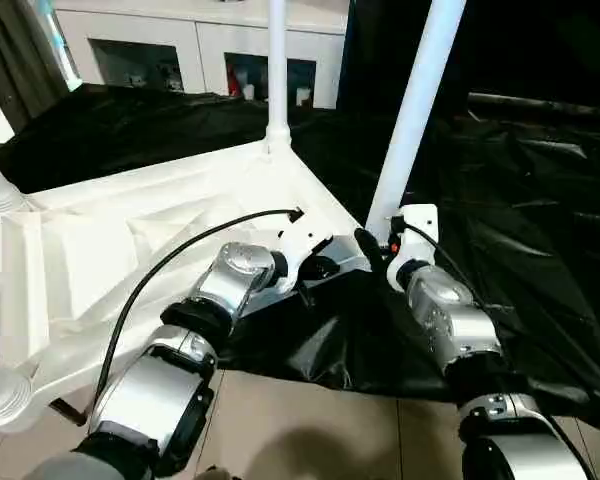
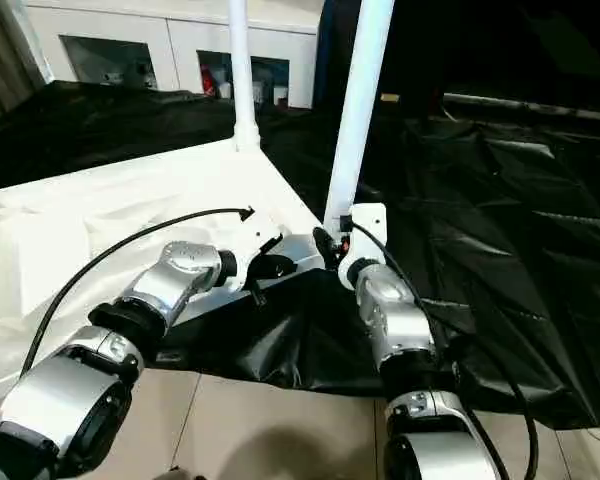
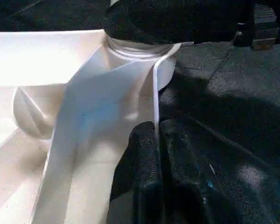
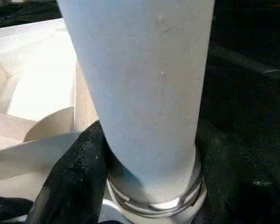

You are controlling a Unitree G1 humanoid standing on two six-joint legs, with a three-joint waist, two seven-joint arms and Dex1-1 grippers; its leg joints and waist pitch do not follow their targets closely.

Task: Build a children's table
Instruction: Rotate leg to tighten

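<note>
Table top (image 1: 130,250) upside down on black sheet (image 1: 520,200), legs in corner sockets. Left gripper (image 3: 156,154) pinches rim (image 3: 155,93) beside near-right socket (image 4: 154,205). Right gripper (image 1: 375,250) clamps that leg (image 1: 410,110) at base. Leg leans; straighten before pressing down, keep rim pinned.

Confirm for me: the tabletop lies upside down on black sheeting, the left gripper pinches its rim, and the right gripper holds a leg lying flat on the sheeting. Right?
Not quite. The leg is not lying flat: it stands nearly upright, its base in the corner socket of the tabletop, as the left eye view shows. The right gripper holds it near the base. The left gripper does pinch the rim, and the black sheeting is underneath.
</note>
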